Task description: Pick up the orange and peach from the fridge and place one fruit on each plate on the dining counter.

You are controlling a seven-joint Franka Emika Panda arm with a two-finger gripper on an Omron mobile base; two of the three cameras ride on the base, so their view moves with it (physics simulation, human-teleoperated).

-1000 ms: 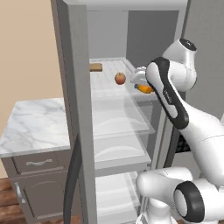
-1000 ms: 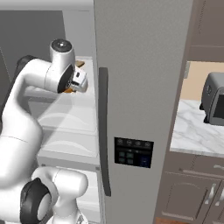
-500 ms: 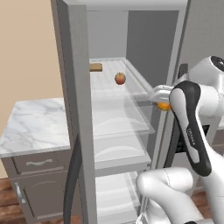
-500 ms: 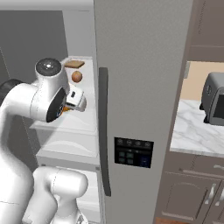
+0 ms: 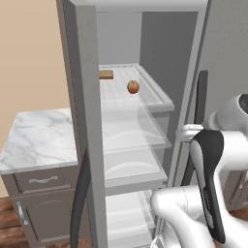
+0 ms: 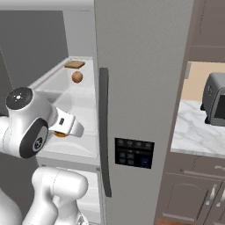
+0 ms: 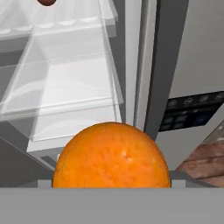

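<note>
Hand view puts the orange (image 7: 111,155) square in the foreground, so close to the lens that it fills the space between the fingertips; you can see them as light grey blocks on either side, and the fruit sits where the jaws close, so read them as clamped on it rather than apart. In the right base view a sliver of that orange (image 6: 60,134) peeks out from under the white wrist, well below the front lip of the upper fridge (image 6: 145,88) shelf.

Your job now is to carry it out cleanly. Draw the hand straight back from the shelves before you swing or drive, because the closed right door's edge and its long dark handle (image 6: 103,132) stand just beside the wrist, and the arm is folded tightly against the robot's own body. Keep the grip firm and the wrist steady; a smooth ball will roll out of two narrow pads if you jerk or tilt sharply. Only turn toward the dining desk once the elbow is free of the fridge frame.

Left base view shows the peach (image 5: 133,87) resting on the upper shelf, well apart from the gripper (image 6: 61,133) and beside a small brown slab (image 5: 106,74) at the back. Leave it for the second trip. Neither plate is in sight from here, so expect to find them after the base turns.
</note>
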